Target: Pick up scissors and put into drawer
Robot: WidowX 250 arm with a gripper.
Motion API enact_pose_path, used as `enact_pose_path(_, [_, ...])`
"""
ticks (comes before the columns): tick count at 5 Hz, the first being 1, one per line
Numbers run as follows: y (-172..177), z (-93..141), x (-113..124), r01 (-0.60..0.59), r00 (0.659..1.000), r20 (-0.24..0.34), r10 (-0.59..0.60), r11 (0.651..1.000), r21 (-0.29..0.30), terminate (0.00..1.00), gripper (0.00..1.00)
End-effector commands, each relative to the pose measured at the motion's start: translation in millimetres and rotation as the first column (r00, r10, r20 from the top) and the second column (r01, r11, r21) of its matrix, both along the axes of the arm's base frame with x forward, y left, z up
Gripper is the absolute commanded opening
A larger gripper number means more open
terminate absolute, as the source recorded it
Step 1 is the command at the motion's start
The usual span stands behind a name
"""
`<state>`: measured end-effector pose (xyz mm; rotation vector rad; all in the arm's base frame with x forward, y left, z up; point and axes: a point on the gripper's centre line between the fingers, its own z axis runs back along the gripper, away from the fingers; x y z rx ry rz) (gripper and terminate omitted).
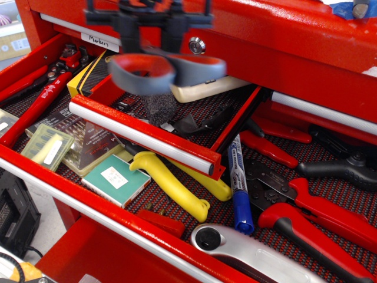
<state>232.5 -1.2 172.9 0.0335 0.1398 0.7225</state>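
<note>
Hanging blurred above the small open drawer (141,138), the scissors (166,72) sit just under the black gripper (151,36), whose jaws are blurred too, the grey, orange-lined loops facing the camera.

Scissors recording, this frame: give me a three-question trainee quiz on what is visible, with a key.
1. True or false: the scissors already lie on the mesh of the small drawer.
2. Which item lies at the back of that drawer? A) cream bottle B) blue marker C) yellow-handled tool
3. Fill in: the pincer hangs over the drawer's ____ part.

Key:
1. False; they are carried above it, blurred, the grey loops showing.
2. A.
3. Rear; the blur hides how its jaws stand.
</note>
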Motion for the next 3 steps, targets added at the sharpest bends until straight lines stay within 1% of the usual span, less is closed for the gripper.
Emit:
enact_pose_path(1, [-1, -8, 33, -0.18, 0.979, 0.096, 0.179, 0.984, -0.003, 0.0, 0.0])
enact_pose_path(2, [16, -32, 49, -0.203, 0.958, 0.226, 0.178, 0.975, 0.091, 0.0, 0.0])
enact_pose_path(3, [25, -55, 54, -0.18, 0.923, 0.362, 0.129, 0.978, 0.11, 1.0, 1.0])
